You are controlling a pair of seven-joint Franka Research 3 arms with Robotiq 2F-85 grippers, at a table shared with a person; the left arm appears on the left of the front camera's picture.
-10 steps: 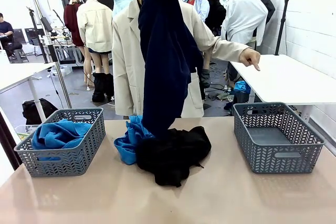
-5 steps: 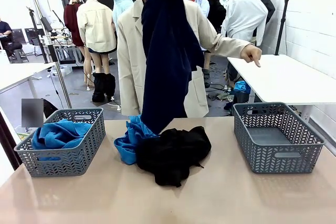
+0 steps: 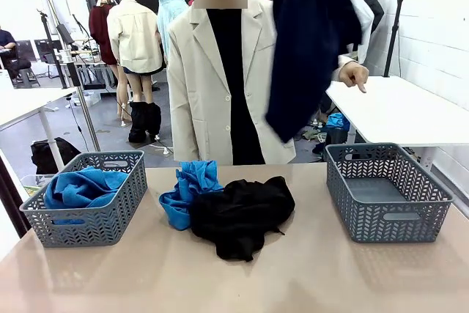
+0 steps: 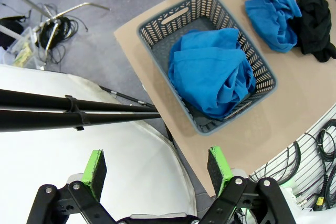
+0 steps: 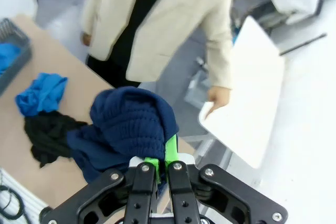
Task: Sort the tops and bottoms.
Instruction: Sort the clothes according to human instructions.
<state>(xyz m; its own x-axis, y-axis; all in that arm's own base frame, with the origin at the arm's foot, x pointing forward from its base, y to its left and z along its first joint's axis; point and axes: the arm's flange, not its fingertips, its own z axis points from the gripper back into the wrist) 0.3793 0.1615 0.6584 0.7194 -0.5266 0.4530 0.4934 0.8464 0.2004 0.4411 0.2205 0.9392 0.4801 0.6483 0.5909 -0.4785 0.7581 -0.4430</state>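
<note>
front view: a dark navy garment [image 3: 308, 42] hangs in the upper right of the frame, its top running out past the upper edge and its lower end dangling free to the left of the right basket [image 3: 381, 214], not touching it. this grey slotted basket sits on the tan table [image 3: 234, 276] at the lower right.

at the lower left, the matching left basket [image 3: 110, 214] holds a crumpled bright blue garment [image 3: 80, 185]. in the middle of the table a second blue garment [image 3: 187, 188] lies touching a black garment [image 3: 242, 214], the black one lower and to the right.

a person in a cream jacket [image 3: 198, 86] stands behind the table at centre. the person's hand [image 3: 353, 76], at the right of the frame, points a finger down over a white table [image 3: 410, 108] behind.

right wrist view: the right gripper [image 5: 160, 163] rises from the bottom centre, its green pads pressed together on a bunched fold of the navy garment, which bulges just above the fingers.

left wrist view: the left gripper [image 4: 156, 165] shows along the bottom edge, its two green pads spread wide apart with nothing between them. the left basket with its blue garment lies in the upper middle of that frame.
</note>
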